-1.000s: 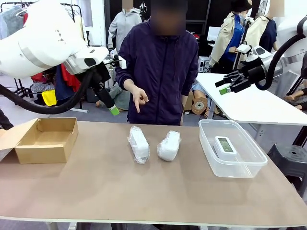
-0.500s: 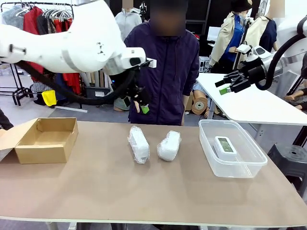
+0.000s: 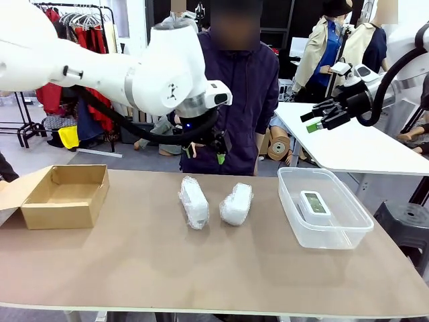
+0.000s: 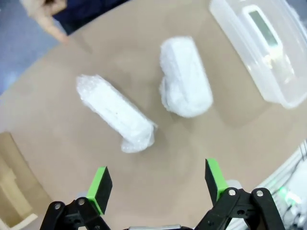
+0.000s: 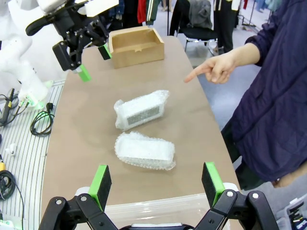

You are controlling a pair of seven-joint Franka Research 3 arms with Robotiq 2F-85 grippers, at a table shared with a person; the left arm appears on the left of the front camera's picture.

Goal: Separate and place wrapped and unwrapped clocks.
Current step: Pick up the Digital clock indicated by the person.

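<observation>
Two wrapped clocks in white bubble wrap (image 3: 194,201) (image 3: 236,203) lie side by side mid-table. They also show in the left wrist view (image 4: 117,112) (image 4: 186,84) and the right wrist view (image 5: 141,110) (image 5: 144,151). The unwrapped clock (image 3: 315,203) (image 4: 261,26), white with a grey-green screen, lies inside a clear plastic tub (image 3: 288,194). My left gripper (image 3: 204,154) (image 4: 158,184) (image 5: 95,62) hangs open above and just behind the wrapped pair, holding nothing. My right gripper (image 3: 320,117) (image 5: 157,184) is open and empty, high off the table's right end.
An open cardboard box (image 3: 64,194) (image 5: 135,45) sits at the table's left end. A person in a dark jacket stands at the far side, and a hand (image 5: 216,67) points a finger toward the bundles. A second white table (image 3: 355,144) stands behind on the right.
My left arm has swung right from between the cardboard box and the clocks to above the wrapped clocks and now covers the person's hand in the front view. The right arm has not moved.
</observation>
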